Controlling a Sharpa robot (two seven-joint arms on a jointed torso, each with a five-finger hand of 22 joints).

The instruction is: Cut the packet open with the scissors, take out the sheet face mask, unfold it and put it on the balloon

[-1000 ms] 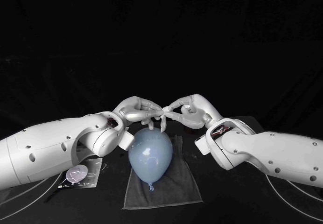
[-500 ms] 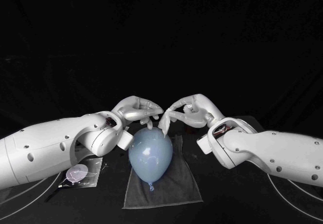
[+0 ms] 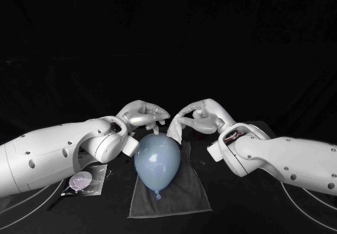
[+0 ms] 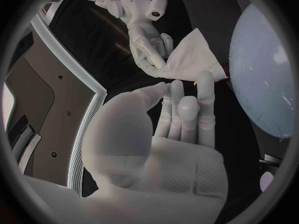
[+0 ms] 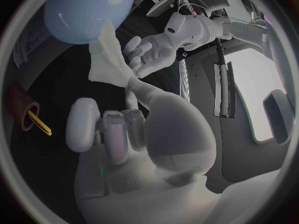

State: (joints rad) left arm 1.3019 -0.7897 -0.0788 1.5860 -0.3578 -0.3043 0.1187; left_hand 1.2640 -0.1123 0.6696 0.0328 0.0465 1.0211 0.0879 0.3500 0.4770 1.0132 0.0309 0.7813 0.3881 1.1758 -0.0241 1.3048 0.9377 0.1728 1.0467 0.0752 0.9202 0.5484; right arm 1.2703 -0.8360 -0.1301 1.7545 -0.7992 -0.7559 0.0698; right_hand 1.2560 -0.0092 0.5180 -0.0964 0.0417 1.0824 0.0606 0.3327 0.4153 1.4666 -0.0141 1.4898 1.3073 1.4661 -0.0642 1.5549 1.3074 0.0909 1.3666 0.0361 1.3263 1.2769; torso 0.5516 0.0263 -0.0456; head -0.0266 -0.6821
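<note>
From the head view, the balloon (image 3: 157,158) lies on a grey cloth (image 3: 184,197) spread on the counter (image 3: 246,204), its knot pointing toward me. Both hands hover just beyond its far end. The right hand (image 3: 198,117) pinches the folded white sheet mask (image 3: 174,130), which hangs down beside the top of the balloon. The left hand (image 3: 144,116) sits close by, a little apart from the right, with one finger pointing down at the balloon. The packet (image 3: 85,181) lies on the counter beside my left arm, left of the cloth. From the left wrist view, my left fingers (image 4: 187,109) are stretched out and loosely apart with nothing in them. One tip reaches the mask's lower edge, though I cannot tell if it touches. The right hand grips the mask at its upper corner, and the balloon is just beside it. From the right wrist view, the mask is clamped between my right fingertips, with the left hand's spread fingers right next to it.
</note>
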